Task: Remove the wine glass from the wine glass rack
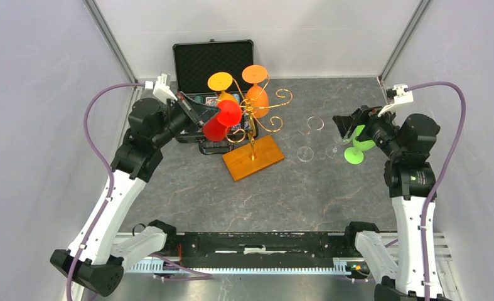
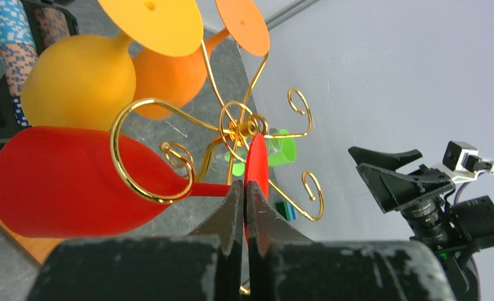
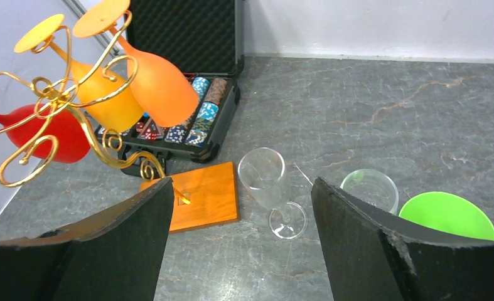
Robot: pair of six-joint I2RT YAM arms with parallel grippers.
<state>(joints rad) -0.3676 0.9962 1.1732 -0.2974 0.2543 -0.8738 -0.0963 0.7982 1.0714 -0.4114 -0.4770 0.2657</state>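
My left jaws are pinched shut on the foot of the red wine glass point(image 1: 222, 122), left of centre. Its stem is not yet off the wine glass rack point(image 1: 253, 128). My right jaws gape wide and empty by the green glass point(image 1: 356, 150), far right. The yellow glass point(image 1: 220, 81) and orange glass point(image 1: 258, 97) hang too.

I work on a table point(image 1: 275, 200) with a dark grey, stone-look top, pale-veined and evenly lit. Plain pale walls point(image 1: 263, 22) close me in on three sides, with metal posts point(image 1: 111, 39) at both far corners.
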